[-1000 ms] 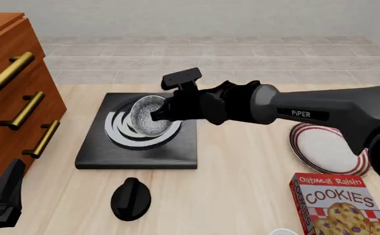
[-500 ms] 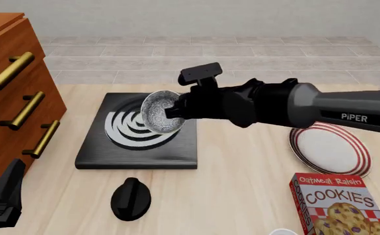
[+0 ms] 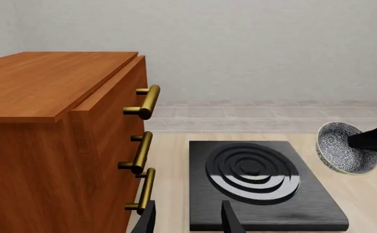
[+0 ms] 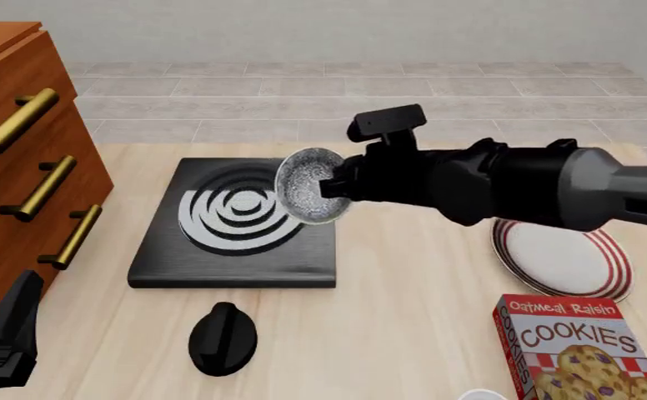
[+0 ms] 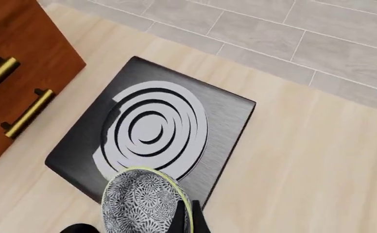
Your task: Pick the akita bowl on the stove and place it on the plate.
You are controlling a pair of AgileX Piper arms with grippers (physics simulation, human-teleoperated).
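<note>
The akita bowl (image 4: pixel 310 185) hangs tilted on its side above the right edge of the stove (image 4: pixel 234 223), its speckled inside facing left. My right gripper (image 4: pixel 332 190) is shut on the bowl's rim. In the right wrist view the bowl (image 5: pixel 142 201) sits just beside the thin fingers (image 5: pixel 186 217), with the stove (image 5: pixel 156 127) below. The plate (image 4: pixel 563 254) lies on the table to the right, partly behind the arm. My left gripper (image 3: pixel 188 222) rests open and empty near the table's front left corner, facing the stove (image 3: pixel 260 182) and the lifted bowl (image 3: pixel 344 148).
A wooden drawer cabinet (image 4: pixel 17 167) with brass handles stands at the left. In front of the stove lies a black round knob (image 4: pixel 223 337). A box of oatmeal raisin cookies (image 4: pixel 585 348) stands at the front right, just before the plate.
My right gripper has lifted the bowl off the stove's rings and carried it rightwards and up, to the stove's right edge. The left arm has not moved.
</note>
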